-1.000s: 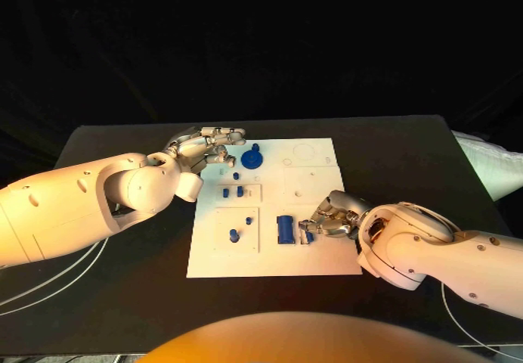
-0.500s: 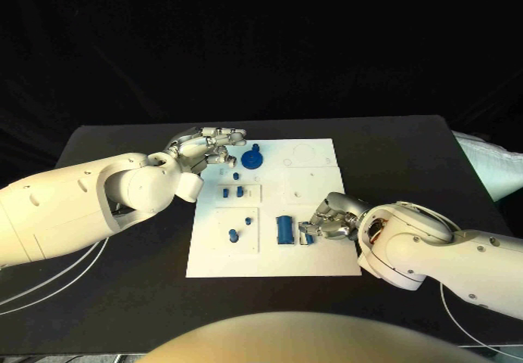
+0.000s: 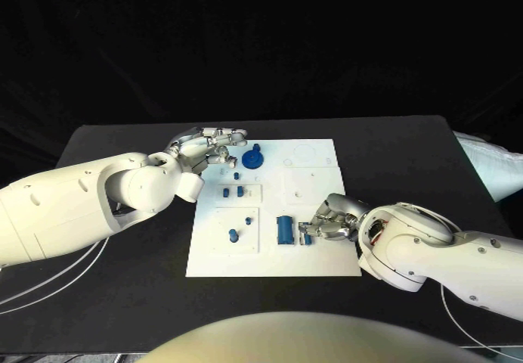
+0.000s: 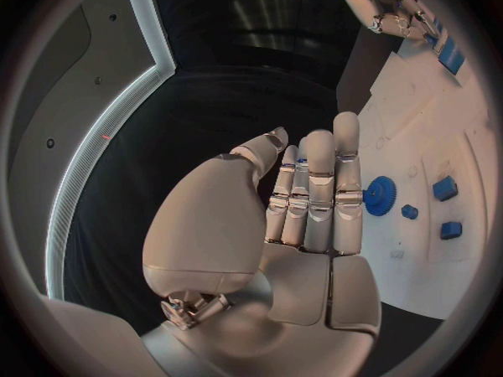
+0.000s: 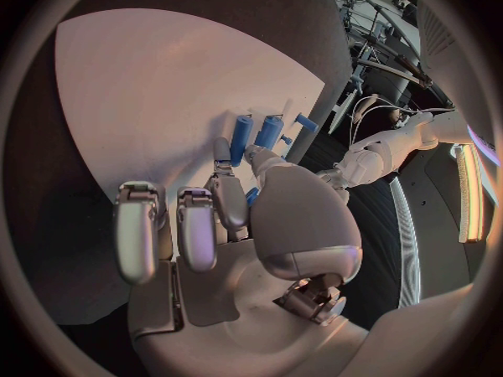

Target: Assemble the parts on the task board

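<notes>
Black table under a dark backdrop, with the white task board in the middle of the head view. Left hand sits at the board's upper left corner, just left of the blue gear-shaped part; in the left wrist view the left hand has its fingers straight and side by side, thumb apart, nothing in it, and the gear lies to the right of the fingers on the board. Right hand is at the board's lower right area, fingers curled down beside the blue cylinder. A small blue piece shows right at its fingertips; the right wrist view shows blue between thumb and finger of the right hand, so it looks pinched, though the grip is partly hidden. Beyond those fingers in that view lie two blue cylinders on the board. Two small blue blocks sit in the centre-left panel of the board, and two more small blue parts lie in the lower left panel. Upper right of the board has round outlines.
</notes>
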Robot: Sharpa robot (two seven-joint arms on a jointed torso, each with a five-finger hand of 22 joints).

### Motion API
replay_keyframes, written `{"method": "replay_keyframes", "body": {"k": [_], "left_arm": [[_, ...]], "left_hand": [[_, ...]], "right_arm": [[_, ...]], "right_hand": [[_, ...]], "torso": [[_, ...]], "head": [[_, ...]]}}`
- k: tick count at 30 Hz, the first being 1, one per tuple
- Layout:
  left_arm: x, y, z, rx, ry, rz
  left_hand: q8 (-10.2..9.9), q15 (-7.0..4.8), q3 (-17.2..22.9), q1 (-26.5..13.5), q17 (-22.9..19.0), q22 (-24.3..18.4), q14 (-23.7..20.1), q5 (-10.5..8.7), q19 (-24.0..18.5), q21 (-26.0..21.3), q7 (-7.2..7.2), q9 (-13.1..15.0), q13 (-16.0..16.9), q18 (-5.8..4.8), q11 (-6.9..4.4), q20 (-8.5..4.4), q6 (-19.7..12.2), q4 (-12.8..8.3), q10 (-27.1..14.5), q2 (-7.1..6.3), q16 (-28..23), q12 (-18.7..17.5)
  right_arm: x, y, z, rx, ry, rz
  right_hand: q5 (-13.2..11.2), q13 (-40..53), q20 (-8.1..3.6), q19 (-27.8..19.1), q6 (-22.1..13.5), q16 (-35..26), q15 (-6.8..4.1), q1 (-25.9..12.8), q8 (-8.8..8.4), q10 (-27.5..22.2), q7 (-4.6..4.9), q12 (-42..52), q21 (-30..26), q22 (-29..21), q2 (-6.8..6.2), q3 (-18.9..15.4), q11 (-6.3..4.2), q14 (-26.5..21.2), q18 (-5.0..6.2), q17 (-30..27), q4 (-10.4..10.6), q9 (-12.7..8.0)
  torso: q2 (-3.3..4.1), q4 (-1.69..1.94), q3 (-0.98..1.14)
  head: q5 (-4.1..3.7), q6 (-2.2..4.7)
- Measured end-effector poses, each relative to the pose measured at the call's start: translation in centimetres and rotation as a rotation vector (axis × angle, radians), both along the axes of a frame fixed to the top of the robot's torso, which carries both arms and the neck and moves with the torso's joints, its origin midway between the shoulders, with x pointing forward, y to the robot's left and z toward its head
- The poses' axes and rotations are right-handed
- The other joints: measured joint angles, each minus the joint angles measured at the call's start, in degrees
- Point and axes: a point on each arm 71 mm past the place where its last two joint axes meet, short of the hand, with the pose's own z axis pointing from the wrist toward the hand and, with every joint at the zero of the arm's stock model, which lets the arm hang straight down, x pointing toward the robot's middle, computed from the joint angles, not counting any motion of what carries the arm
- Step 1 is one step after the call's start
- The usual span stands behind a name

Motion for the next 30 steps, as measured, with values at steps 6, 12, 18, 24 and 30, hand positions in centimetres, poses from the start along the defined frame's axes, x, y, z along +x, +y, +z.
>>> {"method": "replay_keyframes", "body": {"k": [6, 12, 18, 24, 30], "left_arm": [[0.0, 0.0, 0.0, 0.000, 0.001, -0.001], [0.0, 0.0, 0.0, 0.001, 0.001, -0.002], [0.0, 0.0, 0.0, 0.001, 0.001, -0.002], [0.0, 0.0, 0.0, 0.002, 0.002, -0.003], [0.0, 0.0, 0.0, 0.003, 0.002, -0.003]], "left_hand": [[0.00, 0.00, 0.00, 0.00, 0.00, 0.00, 0.00, 0.00, 0.00, 0.00, 0.00, 0.00, 0.00, 0.00, 0.00, 0.00, 0.00, 0.00, 0.00, 0.00, 0.00, 0.00], [0.00, 0.00, 0.00, 0.00, -0.05, 0.00, 0.00, 0.00, 0.00, 0.00, 0.00, 0.00, 0.00, 0.00, 0.00, 0.00, 0.00, 0.00, 0.00, 0.00, 0.00, 0.00], [0.00, 0.00, 0.00, 0.00, -0.05, 0.01, 0.00, 0.00, 0.00, 0.00, 0.00, 0.00, 0.00, 0.00, 0.00, 0.00, 0.00, 0.00, 0.00, 0.00, 0.00, 0.00], [0.00, 0.00, 0.00, 0.00, -0.05, 0.01, 0.00, 0.00, 0.00, 0.00, -0.01, 0.00, 0.01, 0.00, 0.00, 0.00, 0.00, 0.00, 0.00, 0.00, 0.00, 0.00], [0.22, 0.00, 0.00, 0.00, -0.04, 0.01, 0.00, 0.00, 0.00, -0.21, -0.01, 0.00, 0.01, 0.00, 0.00, 0.00, 0.00, 0.00, 0.00, 0.00, 0.00, 0.27]], "right_arm": [[0.0, 0.0, 0.0, 0.000, 0.000, 0.000], [0.0, 0.1, 0.0, 0.000, 0.001, 0.003], [-0.1, 0.1, 0.0, 0.000, 0.002, 0.005], [-0.2, -0.1, 0.1, 0.001, 0.002, 0.006], [-0.6, -0.9, 0.3, -0.002, 0.005, 0.007]], "right_hand": [[-4.59, 0.00, -0.17, 0.17, 0.01, 0.00, 0.00, -1.50, 0.04, 0.00, -0.01, 0.00, 0.00, 0.00, -1.51, -2.83, 0.00, 0.00, 0.00, 0.00, 0.69, 0.42], [-7.72, 0.00, -0.17, 0.17, 0.01, 0.00, 0.00, -2.04, 0.04, 0.00, -0.01, -0.25, 0.00, -0.01, -2.05, -4.89, 0.00, 0.00, 0.00, 0.04, 1.43, 0.74], [-7.95, -0.01, -0.17, 0.17, 0.01, 0.00, 0.00, -2.42, 0.05, 0.00, -0.01, -0.25, 0.00, -0.01, -1.66, -5.46, 0.01, 0.00, 0.00, 0.04, 1.66, 0.82], [-8.46, -0.01, -0.17, 0.17, 0.04, 0.00, 0.00, -2.49, 0.05, 0.00, -0.04, -0.25, 0.00, -0.02, -1.60, -6.34, 0.01, -0.01, 0.00, 0.04, 1.58, 0.99], [-12.09, -0.01, -0.16, 0.17, 0.05, 0.00, 0.00, -1.62, 0.04, 0.00, -0.05, -0.91, 0.00, -0.02, -2.47, -8.63, 0.01, -0.01, 0.00, 0.03, 0.76, 1.35]], "torso": [[0.01, 0.01, 0.00], [0.02, 0.01, 0.00], [0.01, -0.02, 0.03], [-0.01, -0.02, 0.04], [-0.02, -0.06, 0.09]], "head": [[0.08, 0.00], [0.10, 0.00], [0.16, 0.00], [0.06, 0.00], [-0.01, 0.00]]}}
